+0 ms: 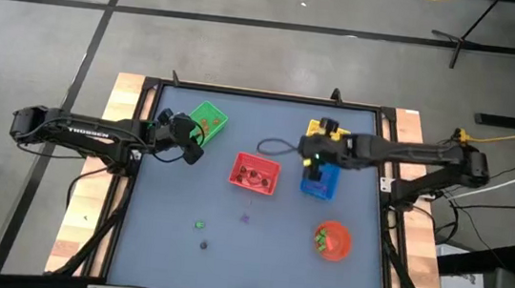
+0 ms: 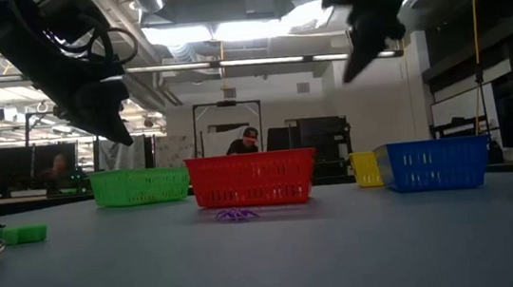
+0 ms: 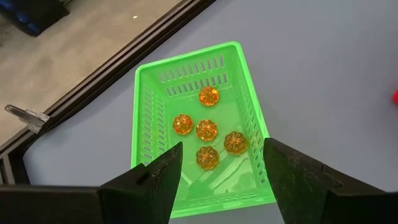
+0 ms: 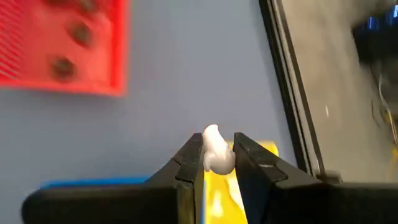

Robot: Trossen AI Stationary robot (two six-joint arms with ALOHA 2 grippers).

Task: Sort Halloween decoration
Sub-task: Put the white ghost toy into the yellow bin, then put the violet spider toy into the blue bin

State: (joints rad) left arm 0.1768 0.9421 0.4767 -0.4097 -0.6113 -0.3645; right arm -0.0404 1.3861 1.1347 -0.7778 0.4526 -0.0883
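Left gripper point(image 3: 221, 171) up above the near end of the green basket point(image 1: 208, 120), fingers point(image 3: 149, 180) half open, nothing between them. In that basket, five orange pumpkins point(image 3: 206, 130), loosely grouped on the floor of it, some close together, none stacked.

Right gripper point(image 4: 217, 163) raised over the yellow basket point(image 1: 319, 129), near the blue basket point(image 1: 321, 179), pinched on a small white trinket point(image 4: 216, 150); trinket sticking out past the fingertips, clear of the table.

Red basket point(image 1: 254, 174) in the middle of the table point(image 1: 169, 259), between green and blue, with a few dark trinkets point(image 1: 253, 173) inside; too blurred in the right wrist view to name. Yellow basket just behind the blue one, touching or nearly so; cannot tell which.

On the open table in front of the red basket: a purple trinket point(image 2: 236, 214) lying flat, just beside its front wall in the low view; further forward, a green trinket point(image 1: 199, 223); beyond that, toward the front edge, a small dark one point(image 1: 204, 245). All three well apart from both grippers.

Orange bowl point(image 1: 333, 241) at the right front, well away from the baskets, with green and red bits in it; not clear enough to name.

Beyond the table, a person point(image 2: 245, 141) behind the red basket in the low view.
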